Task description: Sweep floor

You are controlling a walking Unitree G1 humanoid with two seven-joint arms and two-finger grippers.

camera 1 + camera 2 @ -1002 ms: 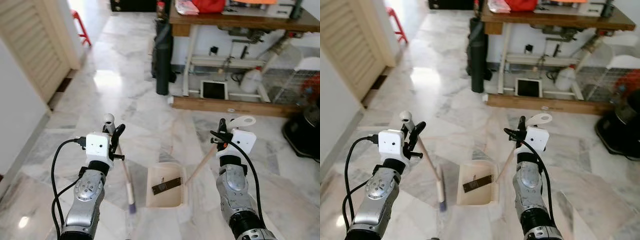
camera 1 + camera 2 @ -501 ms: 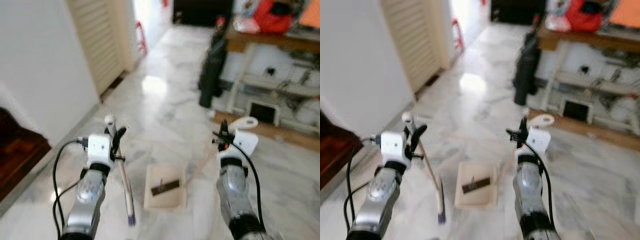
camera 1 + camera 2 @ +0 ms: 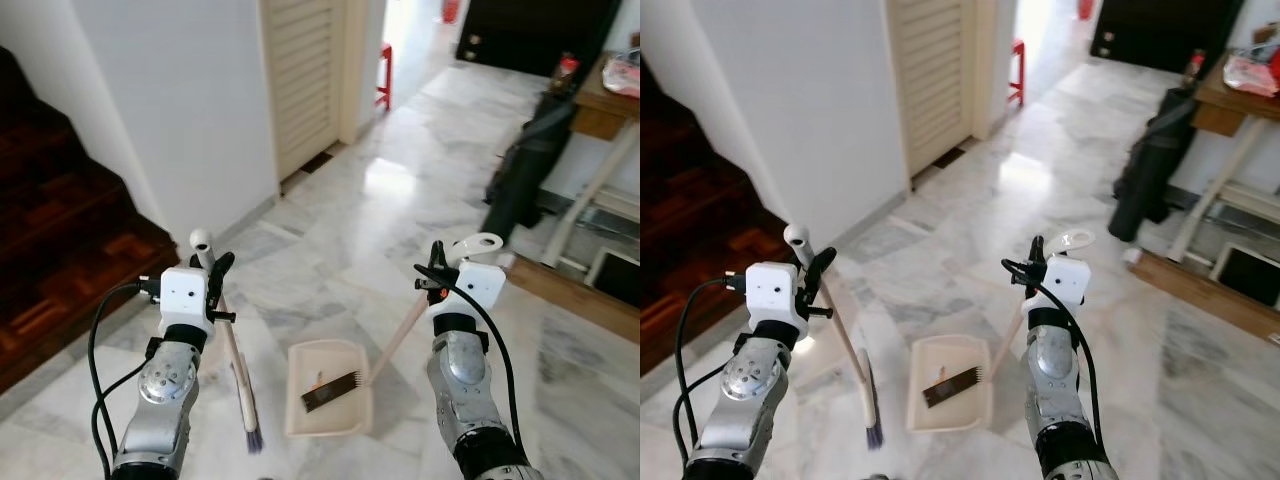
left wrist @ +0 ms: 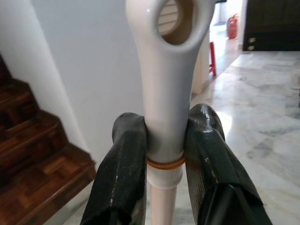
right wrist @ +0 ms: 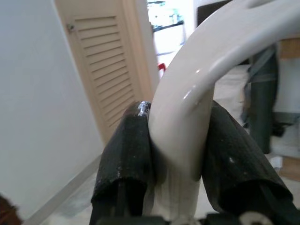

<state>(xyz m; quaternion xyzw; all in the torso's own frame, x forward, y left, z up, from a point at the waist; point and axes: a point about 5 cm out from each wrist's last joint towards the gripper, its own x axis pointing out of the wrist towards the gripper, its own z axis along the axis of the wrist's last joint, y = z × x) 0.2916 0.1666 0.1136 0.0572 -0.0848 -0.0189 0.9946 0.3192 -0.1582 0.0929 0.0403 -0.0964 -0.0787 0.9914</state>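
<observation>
While the left gripper [image 4: 164, 140] is clamped on the white top of the broom [image 3: 232, 357], both black fingers [image 4: 119, 178] pressed against the handle just above an orange ring, the right gripper [image 5: 180, 150] is closed tight on the looped white handle of the dustpan [image 3: 330, 388]. The broom slants down from the left gripper to its dark bristles on the marble floor [image 3: 330, 240], just beside the pan. The cream pan rests flat on the floor between the two arms, its stick rising at an angle to the right gripper, and a dark comb-like piece lies inside it. A white wall [image 3: 180, 100], a louvred door [image 3: 300, 70] and dark wooden stairs [image 3: 60, 230] stand to the robot's left; a red stool [image 3: 384, 75] shows beyond the doorway, and a black bag [image 3: 520, 170] leans by a table [image 3: 610, 110] on the right.
</observation>
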